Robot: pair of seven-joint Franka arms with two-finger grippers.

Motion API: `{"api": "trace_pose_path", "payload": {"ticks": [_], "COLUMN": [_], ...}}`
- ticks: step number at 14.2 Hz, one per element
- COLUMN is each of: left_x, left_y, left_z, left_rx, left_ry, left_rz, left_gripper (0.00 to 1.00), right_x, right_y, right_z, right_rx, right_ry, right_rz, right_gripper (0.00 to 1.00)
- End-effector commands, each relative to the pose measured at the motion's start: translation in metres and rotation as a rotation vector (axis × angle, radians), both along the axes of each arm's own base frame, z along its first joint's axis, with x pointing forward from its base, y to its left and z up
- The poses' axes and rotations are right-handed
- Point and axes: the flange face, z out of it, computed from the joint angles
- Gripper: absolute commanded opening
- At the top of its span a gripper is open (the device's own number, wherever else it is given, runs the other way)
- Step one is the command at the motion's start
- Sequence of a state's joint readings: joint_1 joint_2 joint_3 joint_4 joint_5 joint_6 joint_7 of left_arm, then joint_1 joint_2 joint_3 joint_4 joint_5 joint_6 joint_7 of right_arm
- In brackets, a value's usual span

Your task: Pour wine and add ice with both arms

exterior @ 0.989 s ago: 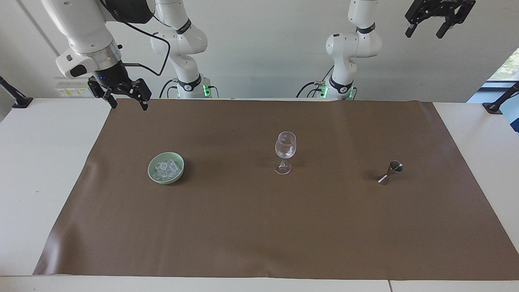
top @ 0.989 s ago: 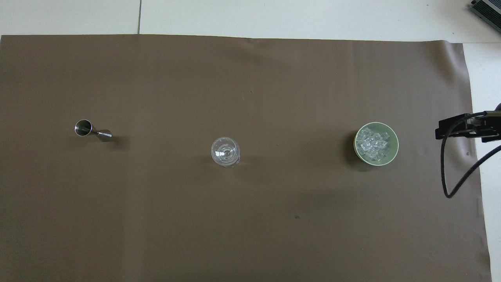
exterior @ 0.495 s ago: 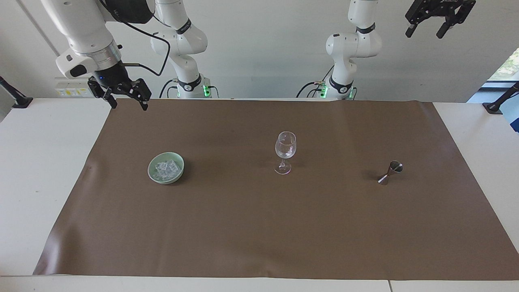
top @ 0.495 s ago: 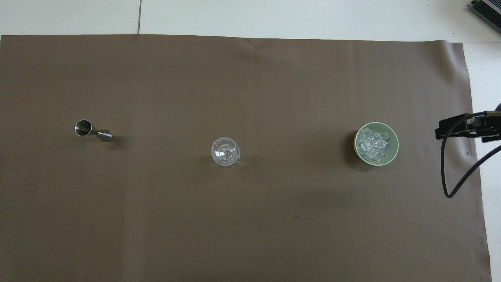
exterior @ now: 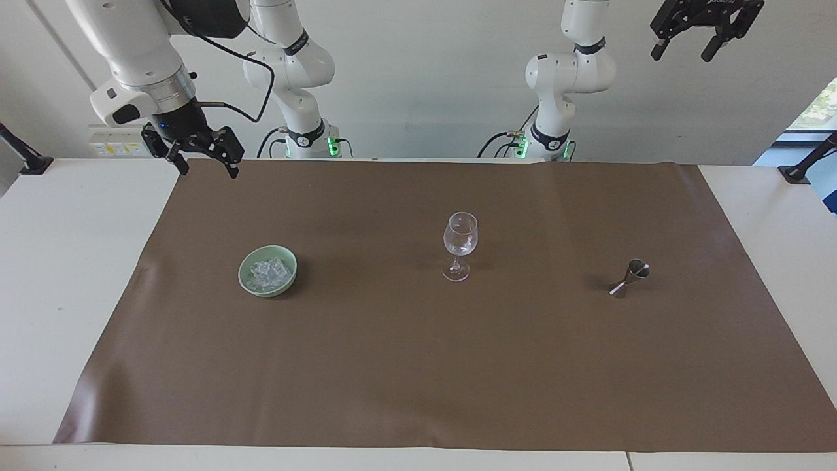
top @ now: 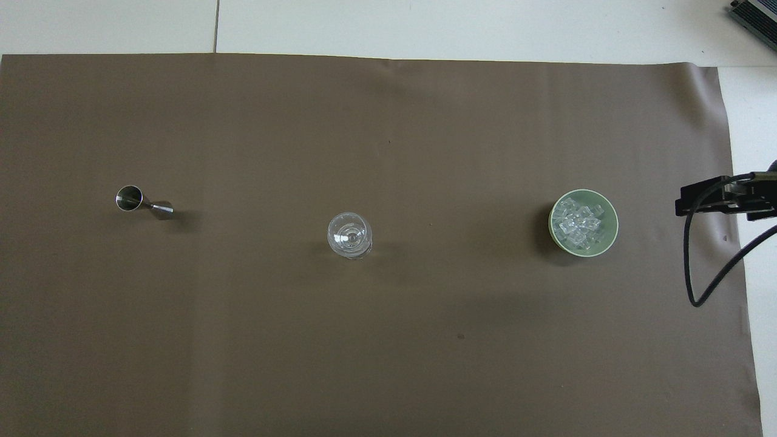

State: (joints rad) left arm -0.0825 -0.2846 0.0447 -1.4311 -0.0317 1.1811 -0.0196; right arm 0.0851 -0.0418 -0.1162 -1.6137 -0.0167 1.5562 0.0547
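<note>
The right gripper (exterior: pixel 203 160) is hanging well up over the table's (exterior: pixel 78 261) edge, fingers apart; the left gripper (exterior: pixel 683 44) is hanging high, fingers apart.

Both arms raised, right gripper (exterior: pixel 201 161) and left gripper (exterior: pixel 684 47) agape.

White table (exterior: pixel 78 261), seam in top near 11 o'clock in overhead view. Brown mat (exterior: pixel 418 366) covers most of table, edges slightly curled. Plain pale wall (exterior: pixel 431 85) at 12 o'clock in facing view. Window (exterior: pixel 817 104) at 3 o'clock, greenery outside, daylight entering. Black clamp mounts (exterior: pixel 801 171) at table corners. Socket strip (exterior: pixel 118 147) at 10 o'clock.
</note>
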Motion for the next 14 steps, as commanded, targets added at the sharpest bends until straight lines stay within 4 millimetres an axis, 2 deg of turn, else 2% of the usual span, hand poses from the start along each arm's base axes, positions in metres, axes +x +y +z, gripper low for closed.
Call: {"api": "trace_pose_path", "payload": {"ticks": [1,3,6,9,10,14], "left_x": [0.01,0.028,0.069,0.086,0.088,0.09], "left_y": [-0.005,-0.017,-0.018,-0.012,-0.01,-0.005], "left_z": [0.002,-0.013,-0.051,-0.092,-0.1,-0.102], "left_rx": [0.002,0.018,0.021,0.019,0.018,0.018], "left_ry": [-0.046,-0.016,0.018,0.026,0.022,0.02], "left_rz": [-0.014,-0.043,-0.15,-0.172,-0.171,-0.175], "left_gripper": [1.0,1.0,1.0,1.0,1.0,1.0], "right_x": [-0.004,-0.005,-0.005,-0.005,-0.005,-0.007], "right_y": [-0.002,-0.002,-0.003,-0.002,-0.002,0.0], "right_z": [0.001,0.001,0.001,0.001,0.001,0.012], "right_rx": [0.028,0.028,0.028,0.028,0.028,0.028], "right_ry": [-0.007,-0.006,-0.007,-0.006,-0.006,-0.029], "right_rz": [0.006,0.008,0.006,0.008,0.006,0.009], "right_gripper": [1.0,1.0,1.0,1.0,1.0,1.0]}}
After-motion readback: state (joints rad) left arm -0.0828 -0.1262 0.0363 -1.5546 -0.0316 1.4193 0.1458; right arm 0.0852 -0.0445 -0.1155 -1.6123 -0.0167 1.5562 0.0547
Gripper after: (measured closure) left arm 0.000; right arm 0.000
